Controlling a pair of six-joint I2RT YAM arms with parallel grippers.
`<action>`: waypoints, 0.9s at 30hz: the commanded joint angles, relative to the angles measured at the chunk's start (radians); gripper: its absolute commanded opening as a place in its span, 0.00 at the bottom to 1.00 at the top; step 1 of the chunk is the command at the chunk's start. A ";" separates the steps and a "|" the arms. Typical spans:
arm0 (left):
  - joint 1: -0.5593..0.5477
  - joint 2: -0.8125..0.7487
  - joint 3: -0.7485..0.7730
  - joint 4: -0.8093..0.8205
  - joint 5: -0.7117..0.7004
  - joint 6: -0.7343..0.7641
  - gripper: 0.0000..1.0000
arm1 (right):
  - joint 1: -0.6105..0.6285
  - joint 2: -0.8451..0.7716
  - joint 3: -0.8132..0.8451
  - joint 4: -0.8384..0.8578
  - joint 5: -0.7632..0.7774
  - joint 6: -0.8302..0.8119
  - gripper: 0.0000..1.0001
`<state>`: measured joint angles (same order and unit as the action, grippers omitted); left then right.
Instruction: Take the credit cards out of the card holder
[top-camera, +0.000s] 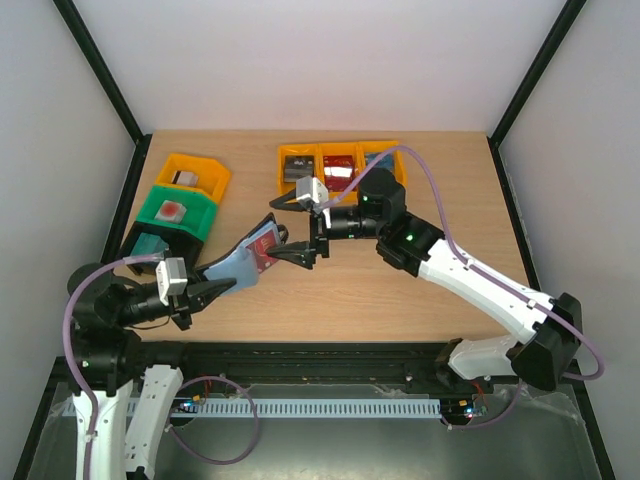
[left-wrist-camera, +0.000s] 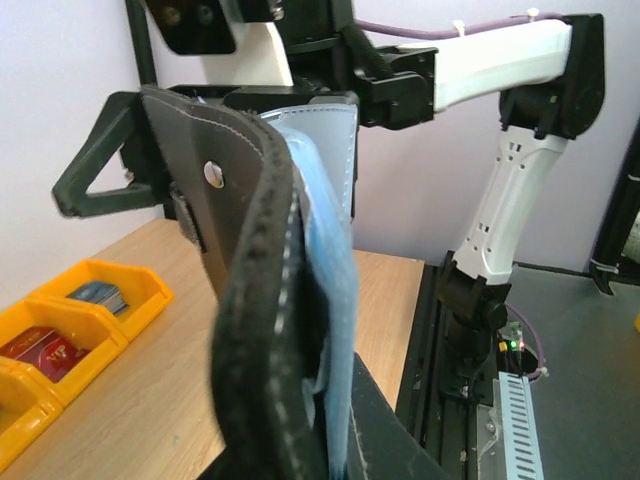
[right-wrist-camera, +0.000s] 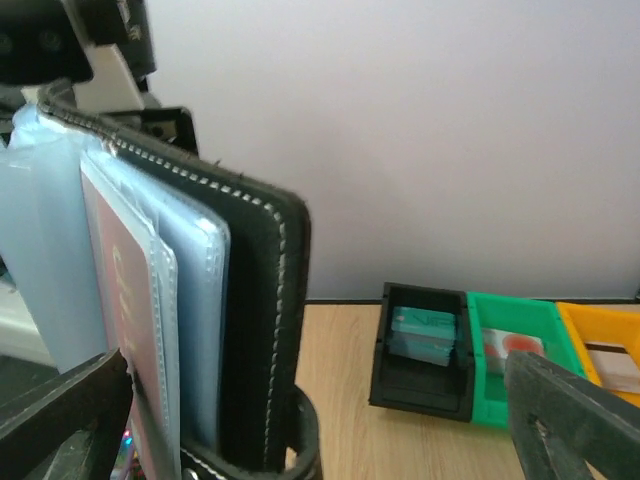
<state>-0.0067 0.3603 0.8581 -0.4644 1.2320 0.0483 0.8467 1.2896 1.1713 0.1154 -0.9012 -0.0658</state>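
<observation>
Main risk, as I read it: R claw (top-camera: 278, 232) stands at full spread, one finger each side of the top of the card holder (top-camera: 240, 265), gripping nothing yet. If it shuts w/o lining up, it prob pinches the clear sleeve (right-wrist-camera: 190, 300) or the whole black cover instead of the reddish credit card (right-wrist-camera: 120, 300) alone, and a pull then drags the holder, not the card. L claw (top-camera: 218, 290) is clamped tight on the holder's lower end only, so the holder sticks up like a flap in mid-air; a hard tug could twist it or yank it out of that grip. Sleeves look snug & glossy, so the card may stick, come halfway, then slip & drop to the counter (top-camera: 400, 290). Can't tell how many more cards sit in the other sleeves. Holder is off the surface, opened, grey-blue inside showing from above, over the L half of the counter, nearer the near edge than the far, just in from the bins on the L edge. Surface: light wood counter. Along the L edge a row of black bin (top-camera: 182, 246), green bin (top-camera: 195, 205) & orange bin (top-camera: 195, 158); at the far edge, centre, three orange bins (top-camera: 335, 147) side by side w/ card-like stuff inside. Room: plain pale walls (top-camera: 320, 60) on three sides, black struts (top-camera: 100, 70) up the far corners, black rail (top-camera: 320, 352) & grey cable tray (top-camera: 330, 408) by the near edge.
</observation>
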 joint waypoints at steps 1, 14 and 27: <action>0.005 -0.004 0.029 0.011 0.075 0.057 0.02 | 0.006 0.037 0.065 -0.136 -0.165 -0.118 0.98; 0.008 -0.035 -0.025 0.038 -0.031 -0.019 0.12 | 0.006 -0.059 -0.025 0.069 -0.253 0.068 0.02; 0.015 -0.030 -0.091 0.244 -0.538 -0.167 0.99 | 0.218 0.045 0.159 -0.145 0.523 0.124 0.02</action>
<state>0.0006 0.2981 0.7471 -0.2855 0.8822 -0.0887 1.0203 1.3041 1.2606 0.0368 -0.6075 0.0689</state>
